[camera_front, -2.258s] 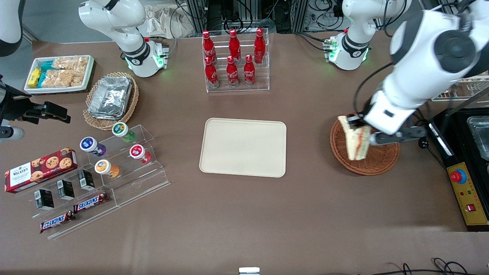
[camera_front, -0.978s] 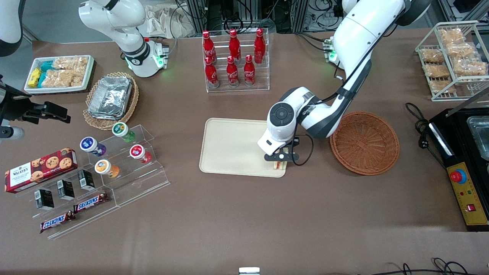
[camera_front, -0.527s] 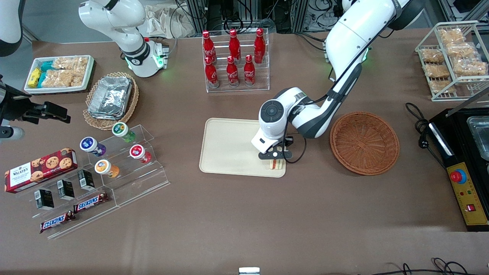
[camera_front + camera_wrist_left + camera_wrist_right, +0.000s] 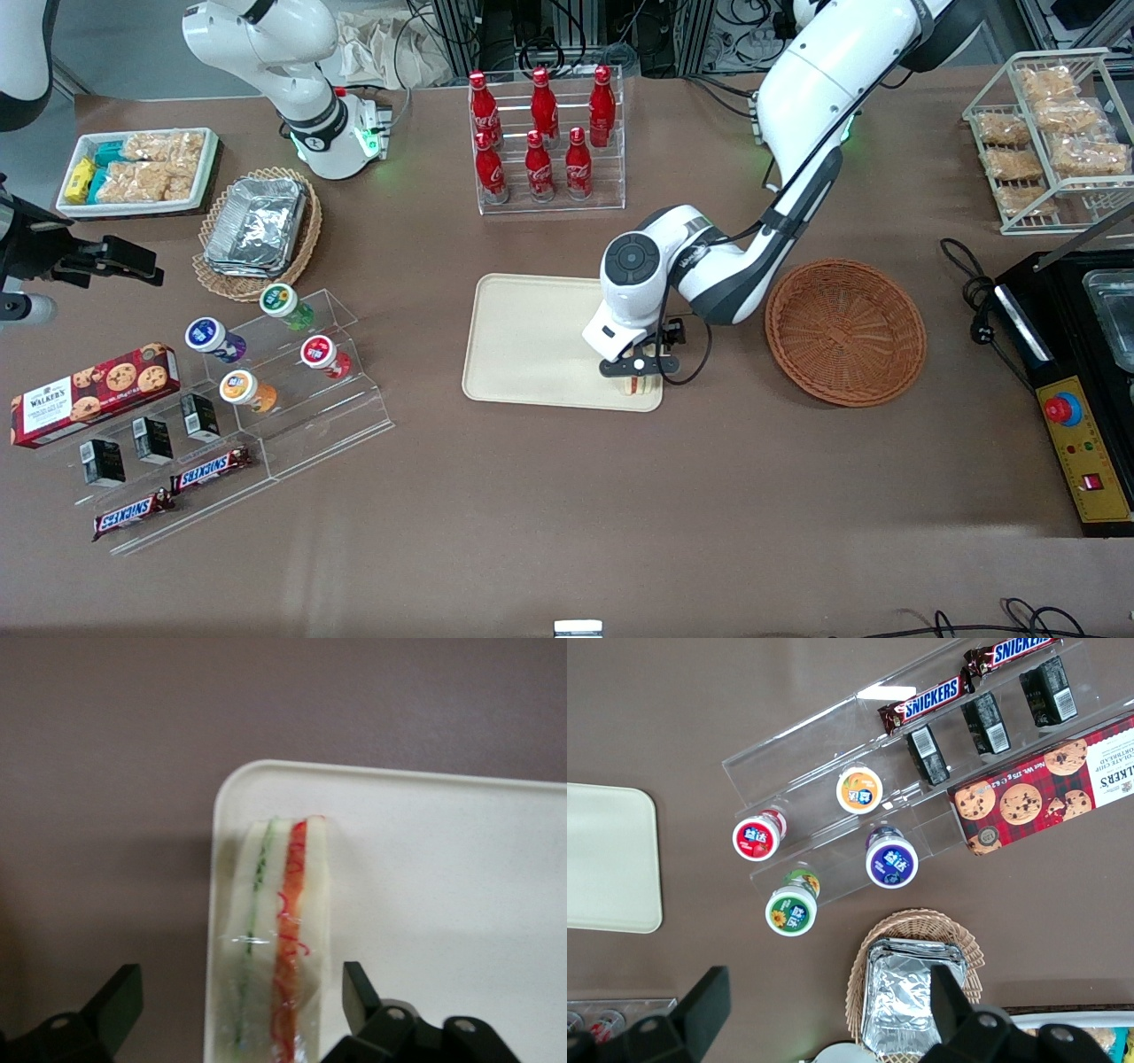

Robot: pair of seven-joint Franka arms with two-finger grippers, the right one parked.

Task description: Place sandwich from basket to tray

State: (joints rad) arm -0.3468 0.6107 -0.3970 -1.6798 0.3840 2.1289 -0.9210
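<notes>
The sandwich (image 4: pixel 276 930), a wrapped white wedge with a red and a green filling stripe, stands on its edge in a corner of the cream tray (image 4: pixel 443 868). From the front, the sandwich (image 4: pixel 640 385) is at the tray's (image 4: pixel 532 346) near corner, on the basket's side. My gripper (image 4: pixel 237 983) is open and straddles it, and a gap shows between each finger (image 4: pixel 356 988) and the bread. The gripper (image 4: pixel 640 367) hovers just above the sandwich. The reddish-brown wicker basket (image 4: pixel 846 332) beside the tray holds nothing.
A clear rack of red cola bottles (image 4: pixel 545 142) stands farther from the camera than the tray. Toward the parked arm's end are a foil-packet basket (image 4: pixel 257 232), yogurt cups (image 4: pixel 285 301) on acrylic steps and a cookie box (image 4: pixel 93 394). A black appliance (image 4: pixel 1085 354) lies toward the working arm's end.
My gripper carried the sandwich out of the basket to the tray's near corner and set it down. Over the last half second the arm moved.
</notes>
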